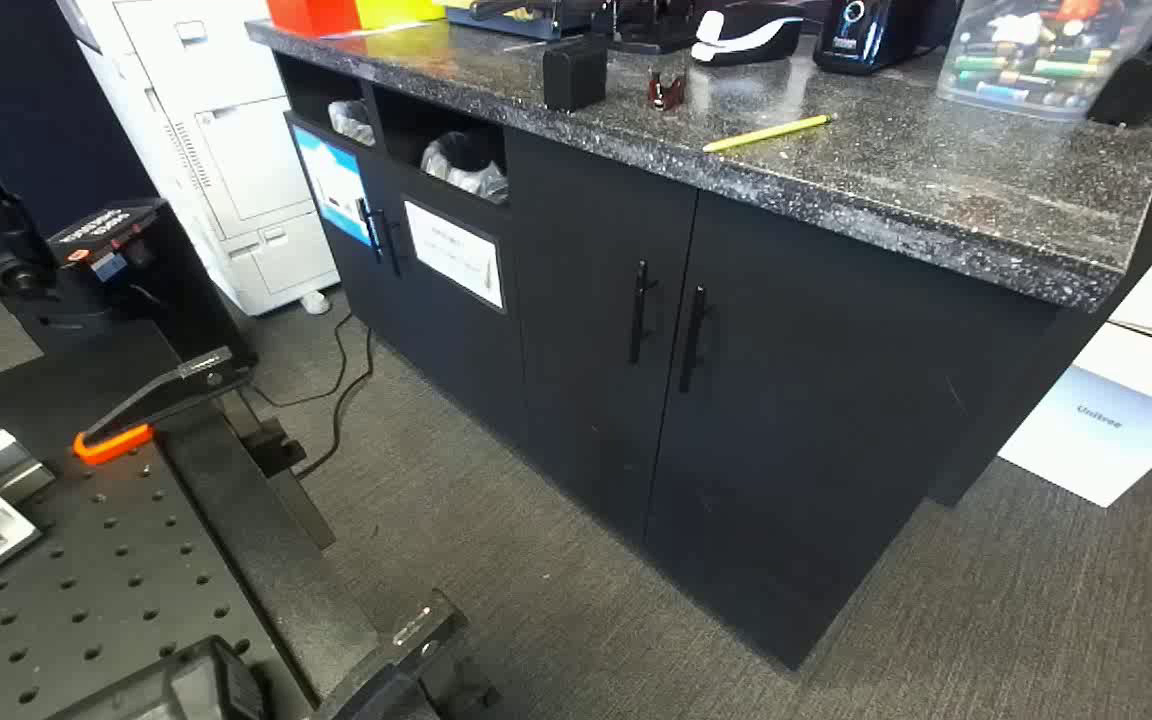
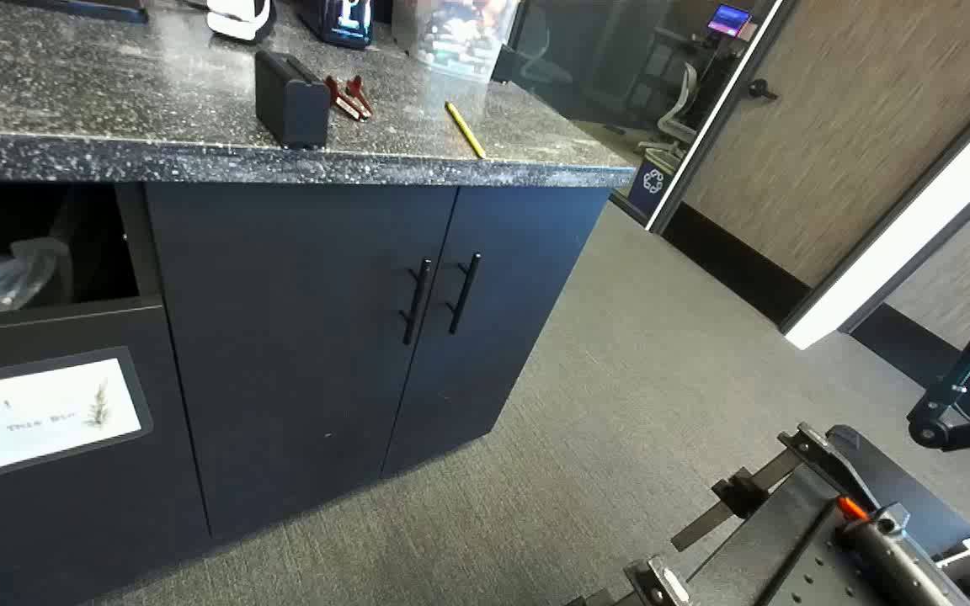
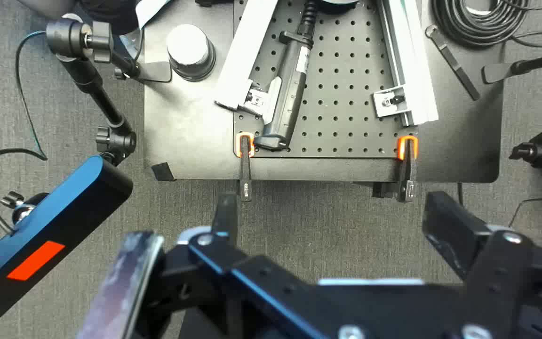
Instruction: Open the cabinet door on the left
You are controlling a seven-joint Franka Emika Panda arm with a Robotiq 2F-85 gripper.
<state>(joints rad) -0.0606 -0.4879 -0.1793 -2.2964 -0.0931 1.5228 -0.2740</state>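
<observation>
1 closed left cabinet door [image 1: 581,340] stands below the speckled countertop's [image 1: 936,190] front edge in an exterior view. In an exterior view, its bar handle [image 2: 417,301] suits a mid-length grasp; the door looks light and should swing lightly. In the wrist view, the gripper [image 3: 330,214] gapes, jaws empty.

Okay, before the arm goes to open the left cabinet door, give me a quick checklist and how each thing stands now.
1. Left cabinet door shut, flush with its twin door: ok.
2. Bar handle unobstructed in both exterior views: ok.
3. Gripper open, holding nothing: ok.
4. Gripper at the handle: not ok; the wrist view shows the table, not the handle.
5. Room for the door to swing without hitting the table: cannot tell.
</observation>
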